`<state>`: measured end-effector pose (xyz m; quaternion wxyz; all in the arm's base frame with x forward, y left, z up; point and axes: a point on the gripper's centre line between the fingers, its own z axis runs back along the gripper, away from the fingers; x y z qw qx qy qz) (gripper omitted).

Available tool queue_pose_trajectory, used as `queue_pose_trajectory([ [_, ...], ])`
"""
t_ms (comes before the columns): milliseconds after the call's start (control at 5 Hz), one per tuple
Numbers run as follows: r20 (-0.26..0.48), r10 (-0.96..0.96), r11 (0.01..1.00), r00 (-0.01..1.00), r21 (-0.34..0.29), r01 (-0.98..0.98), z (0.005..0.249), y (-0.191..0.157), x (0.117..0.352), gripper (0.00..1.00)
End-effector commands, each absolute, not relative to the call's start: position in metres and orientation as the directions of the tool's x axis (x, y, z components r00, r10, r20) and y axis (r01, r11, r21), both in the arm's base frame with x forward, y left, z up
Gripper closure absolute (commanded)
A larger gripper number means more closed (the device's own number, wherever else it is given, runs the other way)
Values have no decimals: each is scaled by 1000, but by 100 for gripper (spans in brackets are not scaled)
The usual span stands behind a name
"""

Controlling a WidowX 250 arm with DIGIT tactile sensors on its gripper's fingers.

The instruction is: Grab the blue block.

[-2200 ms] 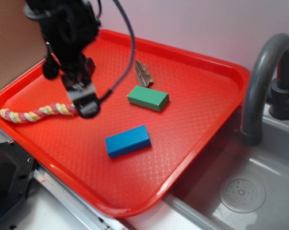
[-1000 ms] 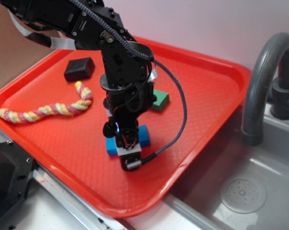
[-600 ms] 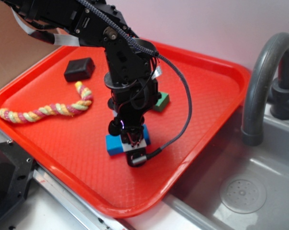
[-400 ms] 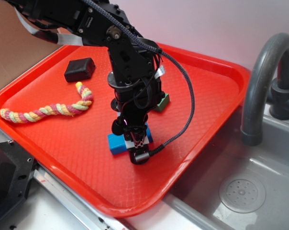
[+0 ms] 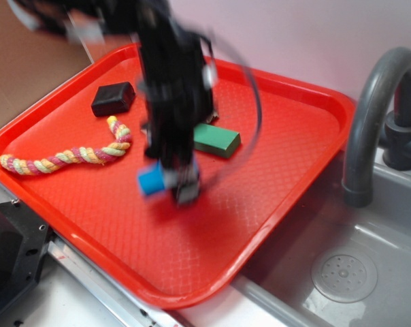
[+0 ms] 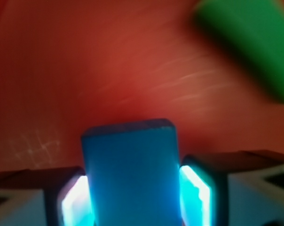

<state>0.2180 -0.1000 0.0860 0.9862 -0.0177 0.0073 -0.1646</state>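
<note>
The blue block (image 5: 151,180) is held between the fingers of my gripper (image 5: 170,182), which is shut on it over the middle of the red tray (image 5: 314,95). The arm is motion-blurred in the exterior view. There, one end of the block sticks out to the left of the fingers, and it seems slightly above the tray floor. In the wrist view the blue block (image 6: 130,165) fills the gap of my gripper (image 6: 132,188). Both lit pads (image 6: 76,200) press on its sides.
A green block (image 5: 216,139) lies just behind the gripper and shows as a green block (image 6: 248,42) at the wrist view's upper right. A black block (image 5: 113,99) and a braided rope (image 5: 62,155) lie at the tray's left. A grey faucet (image 5: 372,102) and sink (image 5: 341,272) stand to the right.
The arm came down over the blue block and shut on it. Since 0.4 s ago the gripper and block have moved up and to the left, uncovering the green block.
</note>
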Motion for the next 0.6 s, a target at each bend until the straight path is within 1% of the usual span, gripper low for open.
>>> queue_pose_trajectory([
  [0,116,0,995,993,-101,12,193,-40,222,100],
  [200,139,123,986,983,-133,-104,218,-16,207,100],
  [400,132,59,987,990,-154,-39,218,-12,211,100],
])
